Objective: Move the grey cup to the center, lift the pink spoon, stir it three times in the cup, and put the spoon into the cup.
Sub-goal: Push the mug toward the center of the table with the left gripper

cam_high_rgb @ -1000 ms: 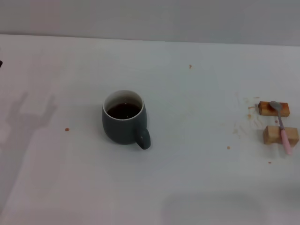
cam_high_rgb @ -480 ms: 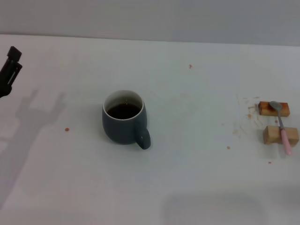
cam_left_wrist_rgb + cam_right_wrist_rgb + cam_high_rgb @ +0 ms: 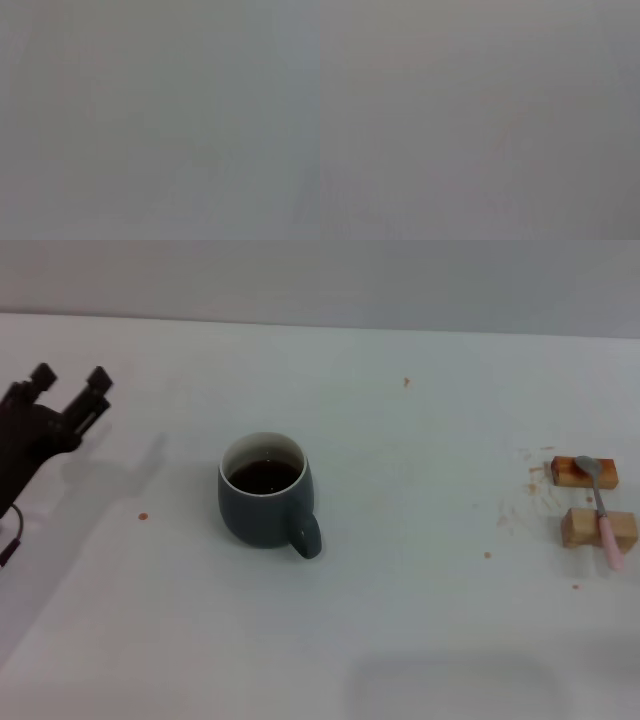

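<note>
While your left tool (image 3: 70, 381) hangs released at the table's (image 3: 420, 620) left edge, the grey cup (image 3: 265, 490) stands well apart.

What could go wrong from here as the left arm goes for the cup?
The grey cup holds dark liquid fairly near its rim, so a nudge from the open left gripper or a jerky slide might slosh it onto the table. The cup's handle faces away from that gripper, leaving only a round body to grasp, which may slip. The pink spoon merely rests across two wooden blocks and could roll off.
</note>
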`<state>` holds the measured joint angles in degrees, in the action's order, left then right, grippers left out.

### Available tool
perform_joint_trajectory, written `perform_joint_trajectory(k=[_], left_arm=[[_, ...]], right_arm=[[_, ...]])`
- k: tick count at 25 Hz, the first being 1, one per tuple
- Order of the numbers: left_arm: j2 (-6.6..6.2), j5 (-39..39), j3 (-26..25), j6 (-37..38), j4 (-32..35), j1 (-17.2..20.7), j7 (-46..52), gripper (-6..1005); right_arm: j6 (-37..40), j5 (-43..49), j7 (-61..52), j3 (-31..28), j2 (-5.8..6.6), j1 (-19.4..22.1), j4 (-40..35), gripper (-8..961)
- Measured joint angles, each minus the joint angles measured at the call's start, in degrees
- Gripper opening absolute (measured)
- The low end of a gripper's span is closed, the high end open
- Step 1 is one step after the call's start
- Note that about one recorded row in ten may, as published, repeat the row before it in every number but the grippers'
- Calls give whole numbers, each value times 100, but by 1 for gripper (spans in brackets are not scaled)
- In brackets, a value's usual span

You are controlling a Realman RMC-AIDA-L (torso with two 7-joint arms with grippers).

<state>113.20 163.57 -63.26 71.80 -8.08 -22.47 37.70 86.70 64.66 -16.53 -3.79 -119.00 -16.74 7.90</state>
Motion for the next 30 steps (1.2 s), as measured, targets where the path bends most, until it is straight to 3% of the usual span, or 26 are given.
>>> perform_joint_trajectory(k=[12, 30], left_arm=[[-44, -1, 655, -721, 46, -432, -16, 829], [63, -1, 1079, -1486, 76, -647, -272, 829]], right_arm=[[-129, 5, -1595, 1, 4, 132, -490, 821], [-308, -14, -2887, -43, 27, 154, -935, 821]])
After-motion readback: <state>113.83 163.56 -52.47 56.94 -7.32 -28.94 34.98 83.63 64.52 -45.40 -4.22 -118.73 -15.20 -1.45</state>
